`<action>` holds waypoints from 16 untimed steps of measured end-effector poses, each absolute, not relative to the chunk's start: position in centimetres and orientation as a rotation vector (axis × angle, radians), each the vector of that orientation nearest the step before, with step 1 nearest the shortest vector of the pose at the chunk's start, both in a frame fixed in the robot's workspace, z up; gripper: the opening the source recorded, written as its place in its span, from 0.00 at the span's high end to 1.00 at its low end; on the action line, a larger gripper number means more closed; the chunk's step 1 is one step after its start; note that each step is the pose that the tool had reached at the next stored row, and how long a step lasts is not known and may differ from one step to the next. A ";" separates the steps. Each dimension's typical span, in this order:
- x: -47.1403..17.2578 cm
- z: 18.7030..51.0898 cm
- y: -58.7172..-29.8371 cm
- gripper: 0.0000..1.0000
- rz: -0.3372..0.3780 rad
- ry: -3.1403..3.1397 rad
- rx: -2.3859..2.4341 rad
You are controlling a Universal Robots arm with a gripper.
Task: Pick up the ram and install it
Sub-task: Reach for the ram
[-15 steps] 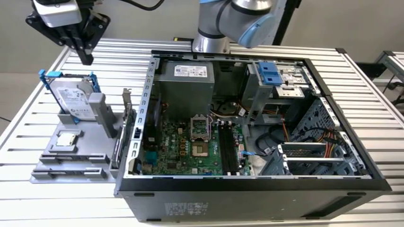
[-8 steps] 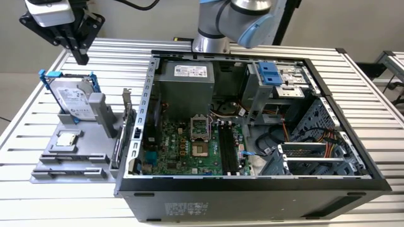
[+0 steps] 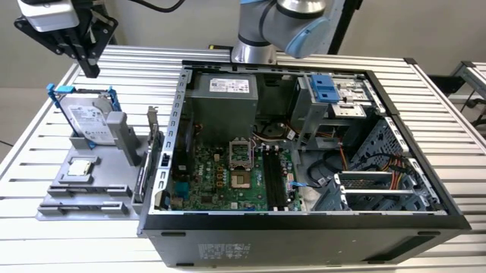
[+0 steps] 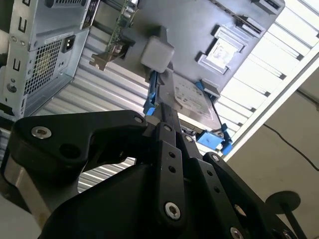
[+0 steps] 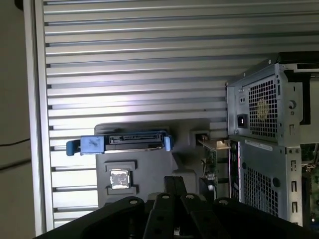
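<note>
My gripper hangs high over the back left of the table, above the grey parts holder, its black fingers together and holding nothing. Both wrist views look past the shut gripper down at that holder. The ram looks like the slim dark stick lying in the long slots at the holder's front. A green board edge shows on the side nearest the case in the first wrist view. The black memory slots lie on the motherboard inside the open computer case.
On the holder stands a silver hard drive in a blue frame, with a square silver processor chip in front. A metal card bracket rises on the holder's side nearest the case. The slatted metal table surrounds everything.
</note>
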State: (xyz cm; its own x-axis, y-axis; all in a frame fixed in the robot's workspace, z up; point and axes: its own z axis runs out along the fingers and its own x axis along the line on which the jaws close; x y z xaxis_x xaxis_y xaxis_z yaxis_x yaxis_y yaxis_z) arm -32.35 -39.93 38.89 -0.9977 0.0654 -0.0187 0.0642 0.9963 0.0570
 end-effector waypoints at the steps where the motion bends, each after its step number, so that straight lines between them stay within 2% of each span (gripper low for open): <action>1: -32.5 38.9 -39.9 1.00 0.088 3.118 0.101; 16: -34.8 38.9 -39.9 1.00 0.088 3.118 0.101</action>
